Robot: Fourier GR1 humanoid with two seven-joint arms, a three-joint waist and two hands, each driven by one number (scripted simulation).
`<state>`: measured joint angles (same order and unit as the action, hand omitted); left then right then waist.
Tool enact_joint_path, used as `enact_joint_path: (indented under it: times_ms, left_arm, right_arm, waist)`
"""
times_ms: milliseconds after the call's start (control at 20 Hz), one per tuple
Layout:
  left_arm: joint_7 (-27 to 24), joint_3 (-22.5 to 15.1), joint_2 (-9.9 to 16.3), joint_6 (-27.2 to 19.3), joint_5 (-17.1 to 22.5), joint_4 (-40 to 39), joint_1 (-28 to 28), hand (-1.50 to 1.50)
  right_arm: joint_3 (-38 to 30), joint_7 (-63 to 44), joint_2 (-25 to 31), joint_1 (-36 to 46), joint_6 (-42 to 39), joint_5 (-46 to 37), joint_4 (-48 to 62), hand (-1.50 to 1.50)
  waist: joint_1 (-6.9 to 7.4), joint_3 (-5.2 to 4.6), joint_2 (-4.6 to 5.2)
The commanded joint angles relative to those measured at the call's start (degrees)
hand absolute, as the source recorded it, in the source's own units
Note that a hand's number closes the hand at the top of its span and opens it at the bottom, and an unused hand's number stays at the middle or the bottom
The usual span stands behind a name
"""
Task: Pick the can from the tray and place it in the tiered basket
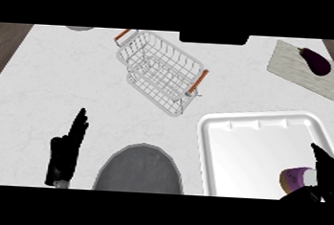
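A: At four o'clock on the bench, the can (297, 178) lies on its side in the white tray (224, 151). Our right hand (323, 178) touches it, fingers extended beside it; we cannot tell whether they clamp it.

B: Left hand (65, 150)?

A: Resting at eight o'clock, fingers straight, holding nothing.

B: Progress?

A: Early, we judge. Can not yet lifted; the tiered basket (161, 71) at twelve o'clock holds nothing. Lift, carry and placement remain.

Purple can (296, 178) on the white tray (246, 152), right hand (325, 178) against it, tiered basket (160, 71) well apart.
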<state>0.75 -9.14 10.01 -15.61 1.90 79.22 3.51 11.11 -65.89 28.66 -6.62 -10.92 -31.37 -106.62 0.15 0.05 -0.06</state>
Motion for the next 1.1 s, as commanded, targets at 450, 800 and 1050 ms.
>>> enact_joint_path:
  times_ms: [450,800,1050]
  left_arm:
    - [-3.2,1.3,-1.1,2.4,0.2,-1.8,1.8,0.00]
    - [0.4,1.3,-3.0,0.4,-3.1,-2.1,-1.4,0.00]
    - [3.3,1.1,-2.9,-0.2,-3.5,1.7,0.0,0.00]
  right_arm:
    - [-5.3,-3.3,-3.1,1.0,-5.7,0.6,4.8,1.50]
    - [-3.3,7.9,-7.4,-0.5,-1.1,-6.4,10.8,1.50]
    - [-0.2,8.6,-6.2,3.1,-0.4,-14.7,12.0,1.50]
  waist:
    - [-0.11,-0.08,0.06]
    - [-0.13,-0.04,0.06]
    - [0.03,-0.04,0.04]
